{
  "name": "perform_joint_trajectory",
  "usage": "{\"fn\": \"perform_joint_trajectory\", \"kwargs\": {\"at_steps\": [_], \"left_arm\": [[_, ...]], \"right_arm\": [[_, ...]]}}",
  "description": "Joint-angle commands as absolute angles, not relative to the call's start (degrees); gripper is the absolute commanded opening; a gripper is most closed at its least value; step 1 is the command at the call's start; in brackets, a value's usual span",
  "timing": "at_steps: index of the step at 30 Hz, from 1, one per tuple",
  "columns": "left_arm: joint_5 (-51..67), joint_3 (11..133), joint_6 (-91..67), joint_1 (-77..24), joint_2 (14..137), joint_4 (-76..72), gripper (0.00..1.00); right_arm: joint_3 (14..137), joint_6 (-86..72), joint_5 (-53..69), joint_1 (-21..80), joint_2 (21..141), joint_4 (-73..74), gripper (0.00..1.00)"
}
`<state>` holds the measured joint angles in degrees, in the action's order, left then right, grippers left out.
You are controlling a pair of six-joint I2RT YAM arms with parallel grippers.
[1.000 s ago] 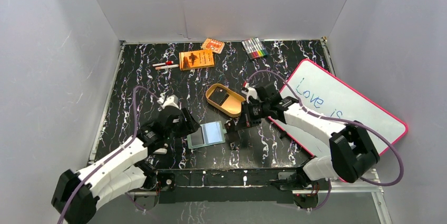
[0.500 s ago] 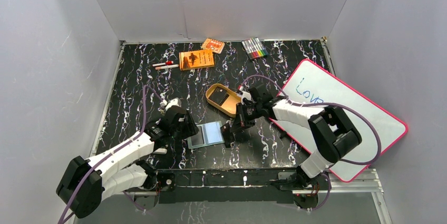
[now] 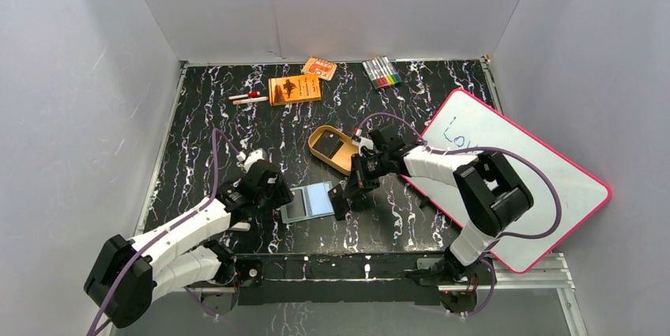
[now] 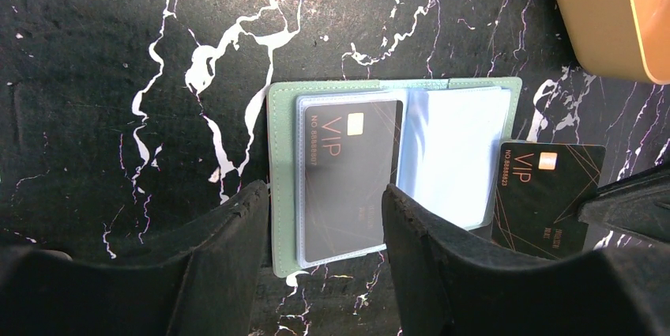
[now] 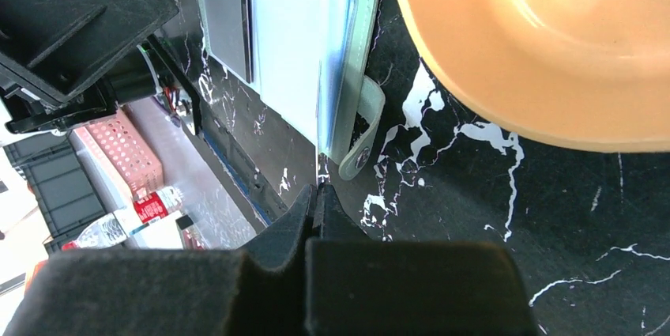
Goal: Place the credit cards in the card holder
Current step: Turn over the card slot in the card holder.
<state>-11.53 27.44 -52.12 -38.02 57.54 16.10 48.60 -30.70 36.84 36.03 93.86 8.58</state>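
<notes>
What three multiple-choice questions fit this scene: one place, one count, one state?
1. Where is the golden tin? A on the whiteboard; B on the table near the card holder; C on the orange booklet.
2. How many credit cards does the left wrist view show? A two; B one; C four.
3. The card holder is: A snapped shut; B standing on edge; C lying open.
Answers: B, it sits on the marbled table by the holder's corner; A, one sleeved, one at the holder's right edge; C, its sleeves face up.
</notes>
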Motion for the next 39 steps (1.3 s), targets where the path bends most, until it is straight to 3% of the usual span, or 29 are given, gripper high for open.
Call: {"fn": "perform_joint_trajectory", "kwargs": {"at_steps": [1, 25, 33, 39], "left_arm": [[-12.7, 27.2, -52.5, -38.2, 57.2, 16.6, 0.52], [-11.1, 26.4, -52.4, -38.2, 57.0, 14.9, 0.53], [-12.1, 28.8, -51.8, -38.2, 53.2, 16.8, 0.58], [-3.6, 29.2, -49.4, -38.2, 53.1, 8.8, 0.67]], "right_arm": [[51.2, -30.8, 38.6, 35.9, 95.0, 7.6, 0.0], [53.7, -34.5, 41.3, 39.4, 99.7, 4.1, 0.0], [54.0, -34.9, 41.0, 40.3, 98.0, 3.4, 0.0], [54.9, -35.3, 41.4, 41.7, 98.3, 2.4, 0.0]]}}
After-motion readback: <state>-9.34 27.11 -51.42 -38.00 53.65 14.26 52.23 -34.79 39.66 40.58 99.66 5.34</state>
